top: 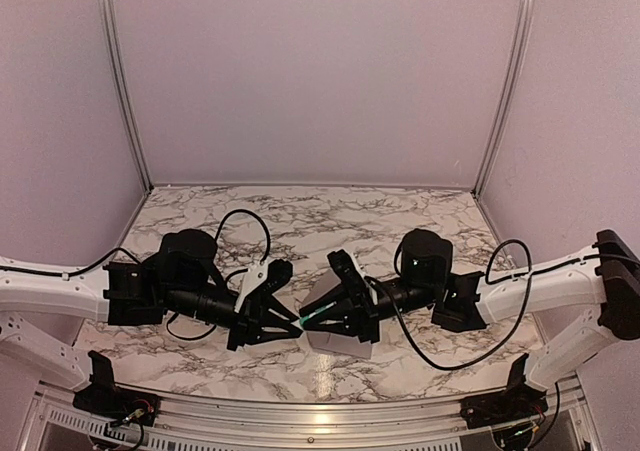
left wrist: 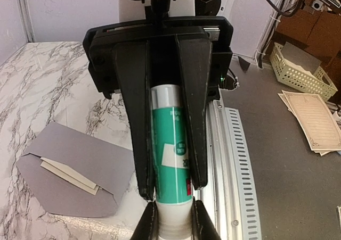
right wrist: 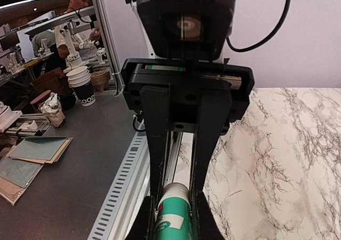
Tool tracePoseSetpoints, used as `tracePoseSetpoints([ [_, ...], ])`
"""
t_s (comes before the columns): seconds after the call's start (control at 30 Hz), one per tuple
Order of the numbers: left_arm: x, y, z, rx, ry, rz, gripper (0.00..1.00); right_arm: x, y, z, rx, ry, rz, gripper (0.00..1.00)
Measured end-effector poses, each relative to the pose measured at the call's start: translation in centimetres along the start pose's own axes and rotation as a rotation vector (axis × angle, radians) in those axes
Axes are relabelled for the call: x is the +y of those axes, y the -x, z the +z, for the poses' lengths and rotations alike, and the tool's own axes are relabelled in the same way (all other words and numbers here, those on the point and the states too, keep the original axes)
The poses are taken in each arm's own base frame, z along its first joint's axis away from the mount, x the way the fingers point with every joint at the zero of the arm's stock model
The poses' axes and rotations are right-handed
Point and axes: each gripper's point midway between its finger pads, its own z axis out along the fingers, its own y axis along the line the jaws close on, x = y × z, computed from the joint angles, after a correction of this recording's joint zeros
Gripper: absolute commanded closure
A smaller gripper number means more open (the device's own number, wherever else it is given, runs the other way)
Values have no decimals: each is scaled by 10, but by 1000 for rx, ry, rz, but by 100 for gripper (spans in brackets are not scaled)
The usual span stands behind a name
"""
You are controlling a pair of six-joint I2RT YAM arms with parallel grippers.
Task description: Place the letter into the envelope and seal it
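A green-and-white tube [left wrist: 170, 144] hangs between both arms above the table's near edge. My left gripper [left wrist: 171, 189] is shut on its white cap. My right gripper [right wrist: 175, 192] is shut on its green body. From above, the two grippers meet tip to tip, left [top: 292, 323] and right [top: 312, 316], over the grey envelope [top: 335, 341]. In the left wrist view the envelope [left wrist: 74, 155] lies flat on the marble with its flap open. The cream letter [left wrist: 66, 173] shows as a strip at the envelope's mouth, the rest hidden inside.
A slotted metal rail [left wrist: 234, 160] runs along the table's near edge. Beyond it, off the table, are a yellow basket [left wrist: 298, 69], loose sheets [left wrist: 314, 120] and stacked paper cups [right wrist: 82, 85]. Booth walls [top: 320, 71] close the back and sides.
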Motion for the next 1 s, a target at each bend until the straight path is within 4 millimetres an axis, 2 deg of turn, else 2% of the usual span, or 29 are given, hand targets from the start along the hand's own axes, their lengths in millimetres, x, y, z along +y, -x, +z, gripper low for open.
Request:
tracePoseSetpoints([
  [0.2,21,7,-5,27,120,91,100,-24,8,-4,-24,-166,159,100],
  [0.43,56,66,-13,28,322,311,100,-56,58,-36,-241,-316,355,100],
  [0.53,66,84,-14,39,386,397,100,-64,74,-47,-321,-334,415,100],
  [0.67,71,96,-13,61,448,481,100,-68,82,-56,-375,-334,472,100],
  [1.0,63,106,-5,79,479,581,100,-60,87,-70,-412,-343,496,100],
])
